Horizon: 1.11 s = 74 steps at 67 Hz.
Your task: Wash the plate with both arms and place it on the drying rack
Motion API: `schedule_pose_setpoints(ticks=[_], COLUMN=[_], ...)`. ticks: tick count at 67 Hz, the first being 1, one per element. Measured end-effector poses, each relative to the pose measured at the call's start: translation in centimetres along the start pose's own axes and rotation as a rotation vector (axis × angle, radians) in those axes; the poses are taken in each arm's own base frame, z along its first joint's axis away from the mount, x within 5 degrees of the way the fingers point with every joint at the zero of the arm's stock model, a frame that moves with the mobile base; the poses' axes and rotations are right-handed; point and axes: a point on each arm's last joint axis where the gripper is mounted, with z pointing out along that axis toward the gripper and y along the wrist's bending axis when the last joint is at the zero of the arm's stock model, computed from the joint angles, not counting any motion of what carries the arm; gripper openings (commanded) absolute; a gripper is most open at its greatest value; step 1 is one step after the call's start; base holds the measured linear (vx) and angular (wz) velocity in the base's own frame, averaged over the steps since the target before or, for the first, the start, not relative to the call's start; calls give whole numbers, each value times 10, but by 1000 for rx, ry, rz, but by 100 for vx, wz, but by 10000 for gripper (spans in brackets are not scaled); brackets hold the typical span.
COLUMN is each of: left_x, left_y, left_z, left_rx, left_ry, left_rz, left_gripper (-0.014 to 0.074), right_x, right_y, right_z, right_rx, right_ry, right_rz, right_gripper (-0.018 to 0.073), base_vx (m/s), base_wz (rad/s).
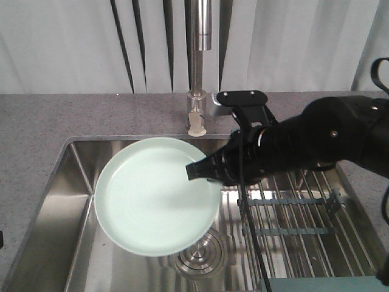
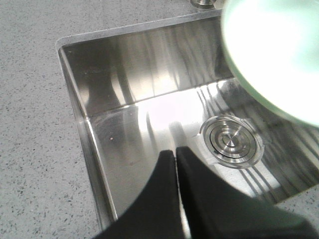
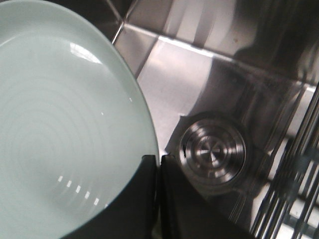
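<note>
grey speckled stone counter point(image 1: 61, 121) frames a brushed steel sink point(image 1: 51, 207), with pale pleated curtains point(image 1: 61, 42) behind and a chrome faucet point(image 1: 200, 36) rising at the back edge. in the front-facing view the plate point(image 1: 152, 201) is held above the left half of the sink, its face turned up toward the camera, overlapping the round ridged drain point(image 1: 203, 255) below it. the right arm point(image 1: 340, 134), wrapped in black fabric, reaches in from the right, and the right end effector point(image 1: 205, 170) pinches the plate at its right-hand rim. the drying rack point(image 1: 304, 243), parallel steel rods with grey-green plastic bars, lies across the right part of the sink, under that arm.

from the left wrist, the left end effector point(image 2: 177, 164) hovers over the sink's left side with its two black fingers point(image 2: 159, 199) pressed together on nothing. the plate is a blurred pale disc at upper right, apart from it.

from the right wrist, the right end effector's fingers straddle the rim, one on the plate's face and one behind, clamped on it. faint concentric rings and small glints show on the matte mint surface.

the plate looks rigid, smooth and probably ceramic: moderately heavy for an edge pinch, likely slick once wet, and liable to chip against steel. a single rim hold lets it swing, so i judge the left end effector would best take the opposite rim, seated past the raised lip.
</note>
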Motion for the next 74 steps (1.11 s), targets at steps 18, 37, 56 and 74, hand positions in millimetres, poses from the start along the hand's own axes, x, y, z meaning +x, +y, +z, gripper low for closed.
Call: schedule_pose_setpoints(ticks=[18, 37, 56, 74], left_x=[0, 0, 0, 0], left_y=[0, 0, 0, 0], left_z=[0, 0, 0, 0], left_rx=[0, 0, 0, 1], left_ry=[0, 0, 0, 0], left_rz=[0, 0, 0, -1], left_gripper=[-8, -8, -8, -8], right_x=[-29, -23, 22, 16], right_y=[-26, -54, -31, 3], right_z=[7, -35, -47, -15], right_rx=[181, 358, 241, 93], right_ry=[-81, -16, 100, 49], right_rz=[56, 53, 73, 83], right_gripper=[-1, -1, -1, -1], base_vx=[0, 0, 0, 0], base_wz=[0, 0, 0, 0])
